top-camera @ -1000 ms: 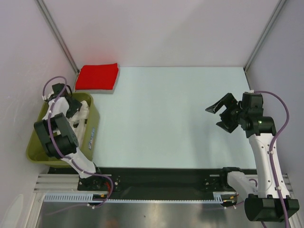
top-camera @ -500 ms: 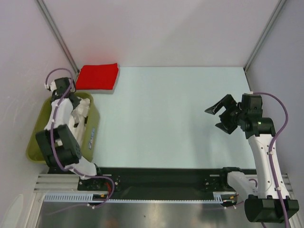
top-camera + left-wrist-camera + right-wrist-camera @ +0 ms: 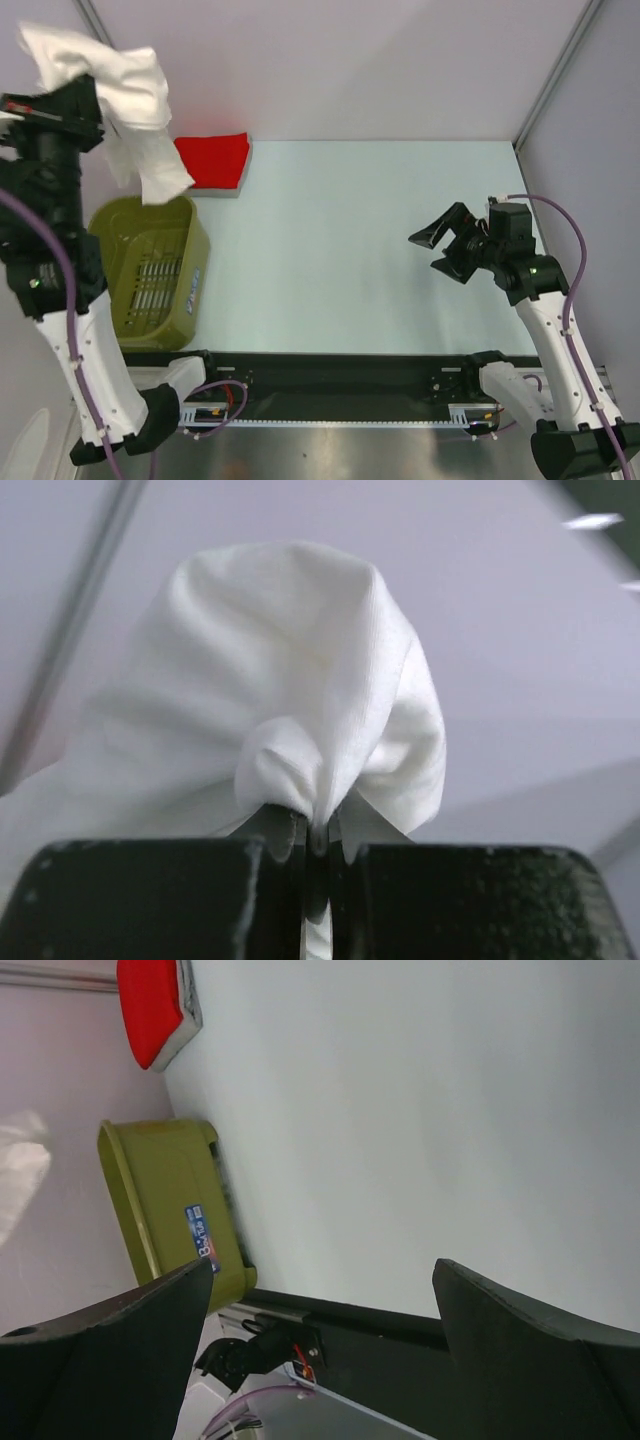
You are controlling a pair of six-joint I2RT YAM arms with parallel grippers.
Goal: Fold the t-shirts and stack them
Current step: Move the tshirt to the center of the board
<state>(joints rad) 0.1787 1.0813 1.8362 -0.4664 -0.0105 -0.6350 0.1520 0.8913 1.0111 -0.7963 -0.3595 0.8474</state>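
left arm has swung up out of the olive-green plastic basket (image 3: 150,262) since a second ago. it went from low inside the basket to high over the far-left corner, pulling the large white cloth t-shirt (image 3: 135,88) out with it. right arm only shifted slightly left.

left gripper (image 3: 92,103) is clamped on a bunched fold of the white t-shirt. in the wrist view the jaws are nearly together, cloth pinched between them and ballooning above. the rest of the shirt hangs crumpled in the air above the basket's far end, off the pale blue table top (image 3: 350,220).

bright red folded t-shirt (image 3: 214,160) lies flat at the table's far-left corner on a grey layer; can't tell what that is. it's just beyond the basket.

right gripper (image 3: 433,253) hovers over the right side of the table, jaws spread wide, nothing in them.
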